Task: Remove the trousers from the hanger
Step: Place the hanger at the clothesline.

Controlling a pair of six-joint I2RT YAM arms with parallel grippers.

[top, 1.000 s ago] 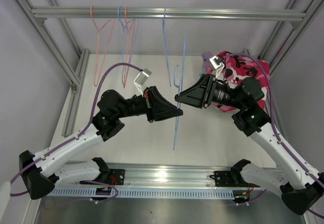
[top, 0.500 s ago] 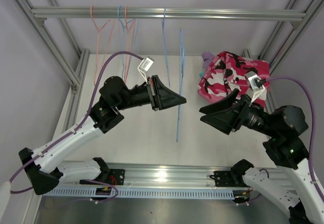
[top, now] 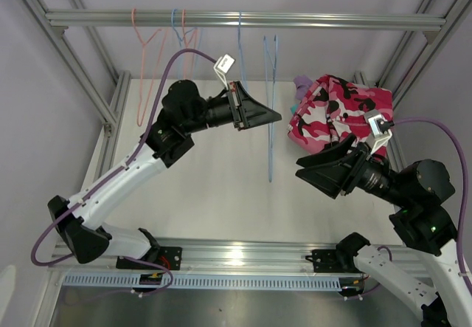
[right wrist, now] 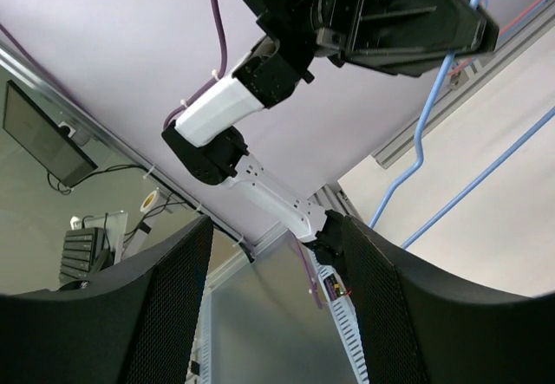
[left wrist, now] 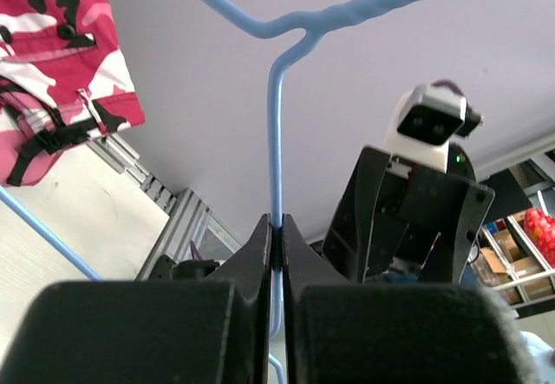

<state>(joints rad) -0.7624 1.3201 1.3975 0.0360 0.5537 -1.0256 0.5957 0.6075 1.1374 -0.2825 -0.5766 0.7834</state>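
A white worktop [top: 214, 187] sits inside an aluminium frame, with pale lilac-grey walls on each side. A metal rail [top: 243, 19] crosses overhead at the back. Bare wire hangers hang from it at the left, two pink [top: 139, 46] and others blue [top: 177, 35]. Past the frame, the right wrist view shows a dark monitor [right wrist: 35, 133] in the room.

The trousers lie in a heap on the worktop at the back right corner. The pink camouflage pair [top: 339, 109] is on top, and a scrap of the lilac pair [top: 301, 83] shows at its far edge. No pair is on a hanger.

The left gripper [top: 276, 114] is raised over the middle of the worktop. Its fingers [left wrist: 260, 245] are clenched on the thin wire of a blue hanger [top: 270, 150], which hangs between the two arms and carries no cloth. The heap is to the right of that hanger, well apart from the left fingers.

The right gripper [top: 301, 173] hovers in front of the heap and points towards the hanger. Its fingers [right wrist: 165, 315] are spread and released, grasping nothing, with the trousers just behind them.

Each wrist carries a small white camera housing [top: 223, 63]. Any writing on them is too small to read.
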